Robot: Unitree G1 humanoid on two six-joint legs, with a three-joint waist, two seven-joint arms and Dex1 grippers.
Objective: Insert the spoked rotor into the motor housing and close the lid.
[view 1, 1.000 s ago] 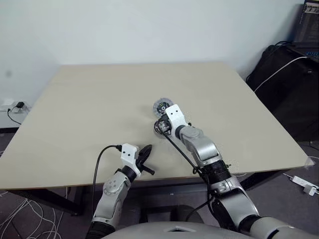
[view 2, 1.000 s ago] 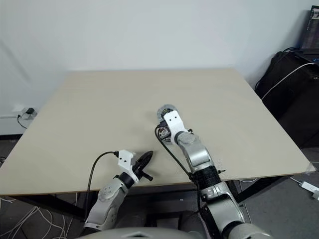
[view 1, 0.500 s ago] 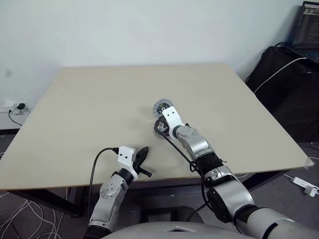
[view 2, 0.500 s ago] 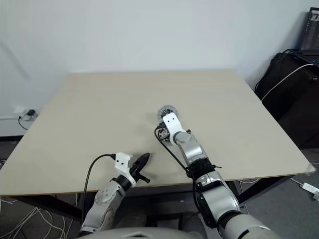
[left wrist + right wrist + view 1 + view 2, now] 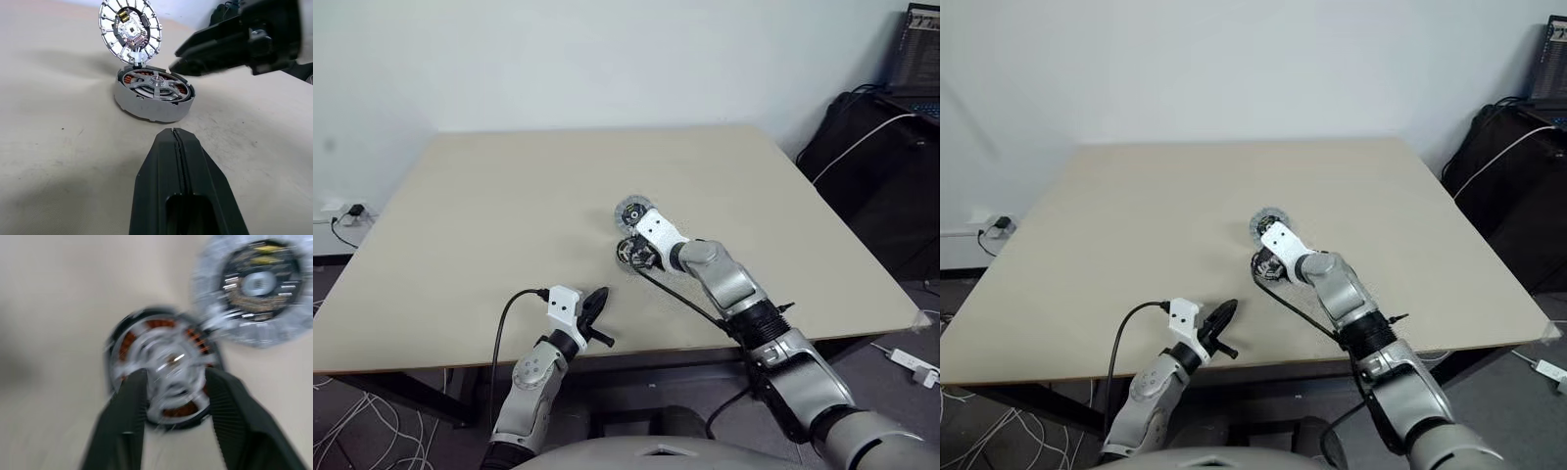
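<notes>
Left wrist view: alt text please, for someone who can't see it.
The motor housing sits on the beige table with the spoked rotor seated inside its copper windings. The ribbed lid stands tilted against the housing's far edge. The left tool, shut, points at the housing, and the right tool hangs just above its rim.

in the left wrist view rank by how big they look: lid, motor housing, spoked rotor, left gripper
1. left gripper, though nearness to the camera inflates it.
2. motor housing.
3. lid, propped up behind the housing and farther away, so its rank is unsure.
4. spoked rotor, inside the housing.
</notes>
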